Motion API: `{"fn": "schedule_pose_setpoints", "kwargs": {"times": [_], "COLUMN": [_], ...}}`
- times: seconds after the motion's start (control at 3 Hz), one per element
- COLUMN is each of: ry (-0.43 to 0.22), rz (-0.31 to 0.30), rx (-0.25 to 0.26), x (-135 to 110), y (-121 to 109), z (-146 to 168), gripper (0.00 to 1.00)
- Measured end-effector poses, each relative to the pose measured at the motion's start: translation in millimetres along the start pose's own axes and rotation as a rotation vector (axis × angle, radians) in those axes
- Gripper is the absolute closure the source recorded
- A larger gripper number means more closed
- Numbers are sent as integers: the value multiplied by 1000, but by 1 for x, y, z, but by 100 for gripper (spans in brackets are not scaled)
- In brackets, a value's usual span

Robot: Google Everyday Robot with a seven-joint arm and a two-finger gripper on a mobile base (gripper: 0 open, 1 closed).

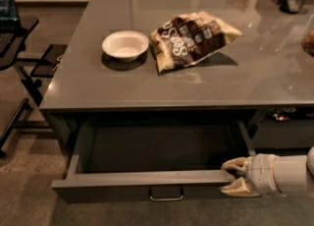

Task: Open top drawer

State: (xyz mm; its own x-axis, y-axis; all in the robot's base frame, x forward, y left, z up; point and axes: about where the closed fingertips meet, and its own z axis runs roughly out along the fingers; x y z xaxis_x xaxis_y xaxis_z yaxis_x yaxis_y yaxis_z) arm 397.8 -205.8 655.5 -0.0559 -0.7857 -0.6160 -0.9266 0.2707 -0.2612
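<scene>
The top drawer (157, 154) stands well open, so little is left, and the gripper (234, 177) seems to pinch the right end of its front panel.

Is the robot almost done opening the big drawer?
Nearly. Done: the top drawer sits pulled well out from under the table, with its plain grey inside showing. In hand: the gripper is at the right end of the drawer's front panel. Left: perhaps a last bit of pulling, then moving away; how far it can slide isn't visible.
</scene>
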Motion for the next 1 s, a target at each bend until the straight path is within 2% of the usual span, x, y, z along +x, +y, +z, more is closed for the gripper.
{"fn": "schedule_pose_setpoints", "kwargs": {"times": [0.33,0.67,1.0], "ry": [0,0,0], "rz": [0,0,0], "rx": [0,0,0], "x": [2,2,2], "y": [0,-1,-1], "z": [-2,-2,-2], "gripper": [94,80,56]}}
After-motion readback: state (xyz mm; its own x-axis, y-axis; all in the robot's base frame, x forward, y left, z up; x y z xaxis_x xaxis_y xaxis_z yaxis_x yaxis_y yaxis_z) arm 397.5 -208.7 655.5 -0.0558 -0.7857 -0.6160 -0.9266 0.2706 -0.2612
